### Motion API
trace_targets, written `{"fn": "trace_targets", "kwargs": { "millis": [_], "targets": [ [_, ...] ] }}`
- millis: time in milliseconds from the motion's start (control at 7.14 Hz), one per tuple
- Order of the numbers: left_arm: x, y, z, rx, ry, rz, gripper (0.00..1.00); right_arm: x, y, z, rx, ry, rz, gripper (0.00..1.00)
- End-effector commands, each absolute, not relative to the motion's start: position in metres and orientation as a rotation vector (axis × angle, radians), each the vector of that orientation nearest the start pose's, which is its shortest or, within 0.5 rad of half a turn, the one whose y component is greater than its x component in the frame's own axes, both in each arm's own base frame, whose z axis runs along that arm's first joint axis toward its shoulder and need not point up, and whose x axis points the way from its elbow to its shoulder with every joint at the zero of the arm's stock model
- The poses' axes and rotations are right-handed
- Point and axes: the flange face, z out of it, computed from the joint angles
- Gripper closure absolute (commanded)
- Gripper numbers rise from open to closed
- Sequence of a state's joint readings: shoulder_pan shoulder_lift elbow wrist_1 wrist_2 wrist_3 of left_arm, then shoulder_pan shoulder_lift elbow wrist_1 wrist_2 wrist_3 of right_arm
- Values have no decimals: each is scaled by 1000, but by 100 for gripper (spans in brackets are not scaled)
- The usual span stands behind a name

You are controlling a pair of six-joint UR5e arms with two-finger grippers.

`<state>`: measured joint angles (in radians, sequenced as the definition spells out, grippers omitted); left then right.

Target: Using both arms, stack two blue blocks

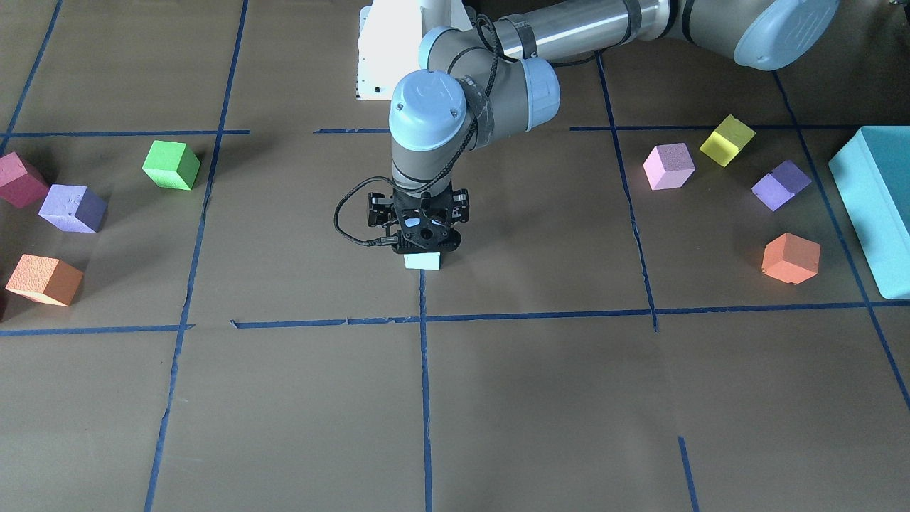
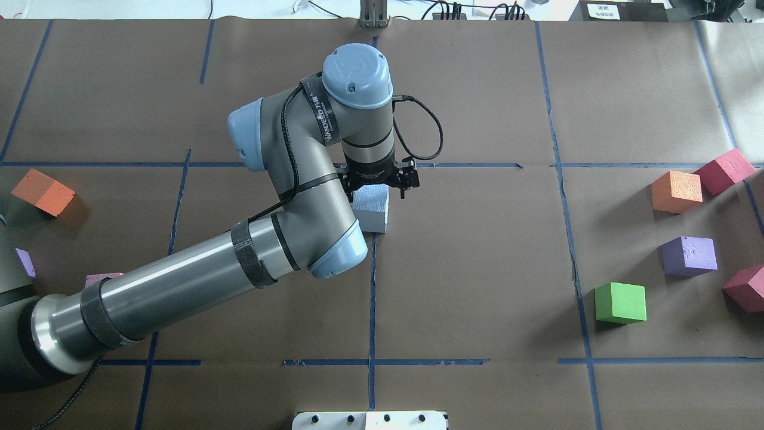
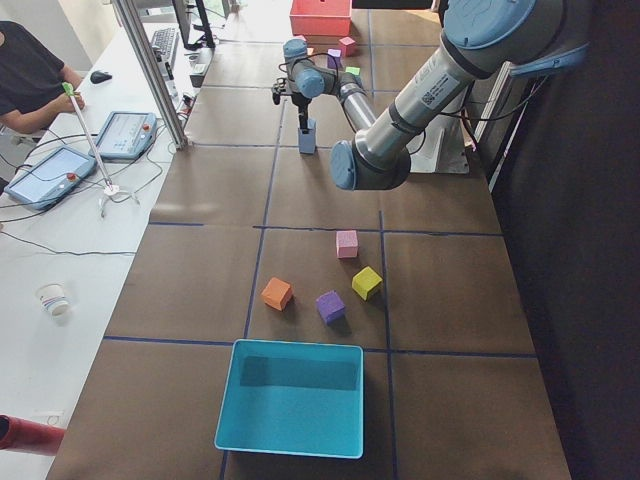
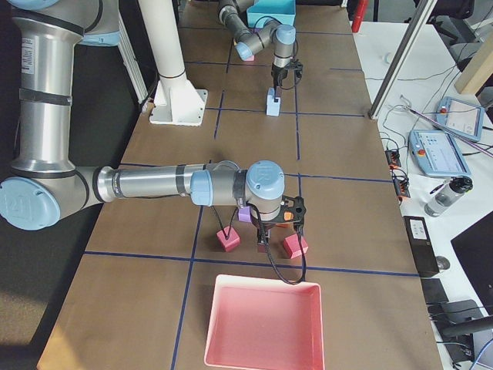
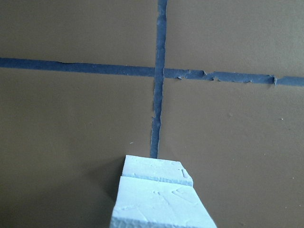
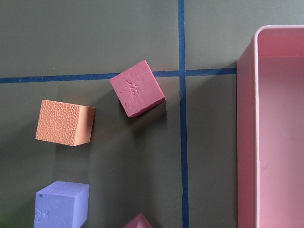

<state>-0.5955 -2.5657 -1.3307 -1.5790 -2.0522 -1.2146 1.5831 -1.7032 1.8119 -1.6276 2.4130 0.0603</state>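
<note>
Blue blocks stacked directly under left gripper, upper one at its fingertips. We cannot tell whether grip is clenched or released. Pale, grainy faces, seam visible between them.

Bright, even light; soft shadows.
We see the green cube throw a faint shadow leftward on the matte table in the overhead view; close to the left wrist lens, the blue blocks look washed out, nearly white.
</note>
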Motion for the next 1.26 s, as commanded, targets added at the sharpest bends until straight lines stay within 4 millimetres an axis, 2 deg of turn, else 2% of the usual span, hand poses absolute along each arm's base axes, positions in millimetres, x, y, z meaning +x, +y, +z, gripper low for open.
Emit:
{"fn": "trace_targets", "kwargs": {
  "millis": [0,280,420,560,700,840,980,1120],
  "targets": [
    [586,-512,118,-59,874,-52,0,64,-436,603,28,-843,46,0],
    [560,-522,105,-41,885,-70,0,64,-436,603,28,-843,46,0],
    [539,-516,90,-44,874,-79,0,64,-436,602,29,-843,46,0],
    [514,-514,80,-43,872,-93,0,64,-436,602,29,-843,46,0],
    [478,-513,82,-29,863,-112,0,64,-436,603,28,-843,44,0],
    [425,-492,104,6,855,1,0,64,-436,610,20,-840,46,0],
    [360,-492,138,39,850,31,0,65,-438,628,47,-840,35,0],
    [313,-486,186,75,822,66,0,64,-440,657,73,-844,27,0]
  ]
}}
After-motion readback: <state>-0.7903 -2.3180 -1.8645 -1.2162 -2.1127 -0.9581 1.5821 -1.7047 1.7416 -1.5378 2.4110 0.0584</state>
